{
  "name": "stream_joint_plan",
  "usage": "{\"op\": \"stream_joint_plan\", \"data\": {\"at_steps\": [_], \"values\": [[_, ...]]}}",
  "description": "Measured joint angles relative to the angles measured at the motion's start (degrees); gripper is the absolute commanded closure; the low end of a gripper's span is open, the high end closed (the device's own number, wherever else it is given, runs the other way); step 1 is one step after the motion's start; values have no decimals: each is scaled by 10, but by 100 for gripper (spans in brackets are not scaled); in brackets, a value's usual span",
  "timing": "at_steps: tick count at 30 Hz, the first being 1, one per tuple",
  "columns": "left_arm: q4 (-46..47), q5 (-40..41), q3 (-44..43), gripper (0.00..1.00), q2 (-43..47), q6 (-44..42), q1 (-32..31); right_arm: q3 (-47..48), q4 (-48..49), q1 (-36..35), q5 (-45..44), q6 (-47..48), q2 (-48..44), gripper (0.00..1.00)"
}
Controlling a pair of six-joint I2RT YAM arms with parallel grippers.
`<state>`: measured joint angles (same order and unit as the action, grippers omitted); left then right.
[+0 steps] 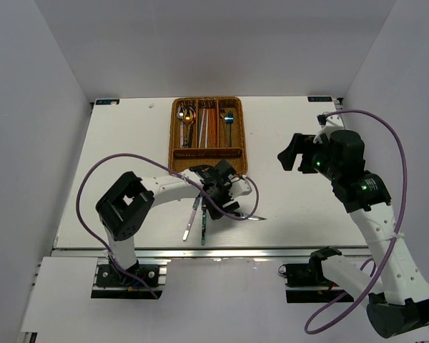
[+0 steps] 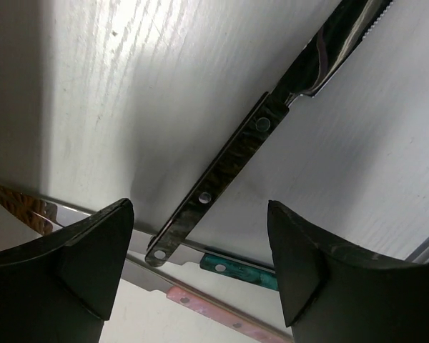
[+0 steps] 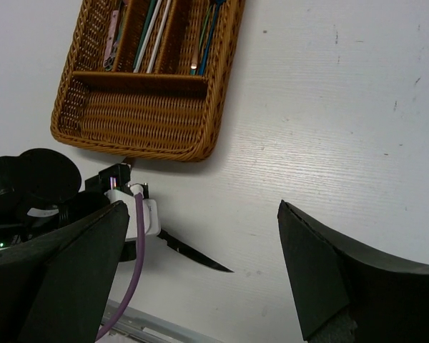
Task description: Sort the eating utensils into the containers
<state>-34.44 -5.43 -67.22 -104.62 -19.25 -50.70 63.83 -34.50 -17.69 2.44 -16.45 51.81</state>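
Observation:
The brown wicker tray (image 1: 174, 136) lies at the back centre, with spoons (image 1: 187, 118), chopsticks (image 1: 208, 125) and forks (image 1: 228, 117) in its three long slots. Three knives lie on the table in front of it. My left gripper (image 1: 227, 198) is open and low over the black-handled knife (image 2: 229, 161), whose handle runs between the fingers (image 2: 100, 250). The green-handled knife (image 2: 239, 270) and the pink-handled knife (image 2: 214, 311) lie just below it. My right gripper (image 1: 292, 153) is open, empty and raised to the right. In its view the tray (image 3: 218, 107) and the knife's blade (image 3: 196, 256) show.
The crosswise slot (image 3: 136, 114) of the tray shows only wicker. The left arm's purple cable (image 1: 93, 171) loops over the table's left half. A metal rail (image 1: 222, 251) runs along the near table edge.

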Motion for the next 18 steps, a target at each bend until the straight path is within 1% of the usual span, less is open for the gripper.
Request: {"op": "stream_joint_plan", "data": {"at_steps": [1, 4, 5, 7, 8, 10, 11, 14, 15, 17, 18], "values": [[3, 0, 0, 16, 0, 0, 0, 0, 0, 0, 3, 1, 0, 11], [13, -2, 0, 21, -2, -1, 0, 0, 1, 0, 8, 3, -3, 11], [15, -3, 0, 24, -4, -2, 0, 0, 1, 0, 8, 4, -4, 11], [18, -8, 0, 26, -11, -2, -1, 0, 1, 0, 9, 4, -8, 11], [20, -10, -1, 29, -13, -2, -1, 0, 2, 0, 9, 4, -11, 11], [20, -12, -3, 33, -16, -3, -1, 0, 3, 0, 9, 4, -15, 11], [20, -12, -5, 38, -17, -3, -1, 0, 3, 0, 9, 4, -18, 11], [18, -12, -12, 46, -23, -1, -3, 0, 4, 0, 9, 5, -23, 11], [16, -11, -14, 50, -24, 1, -6, 0, 4, 0, 9, 5, -25, 11], [14, -10, -17, 53, -26, 3, -13, 0, 4, 0, 8, 5, -26, 11], [14, -9, -18, 57, -26, 3, -18, 0, 4, 0, 8, 5, -27, 11]]}}
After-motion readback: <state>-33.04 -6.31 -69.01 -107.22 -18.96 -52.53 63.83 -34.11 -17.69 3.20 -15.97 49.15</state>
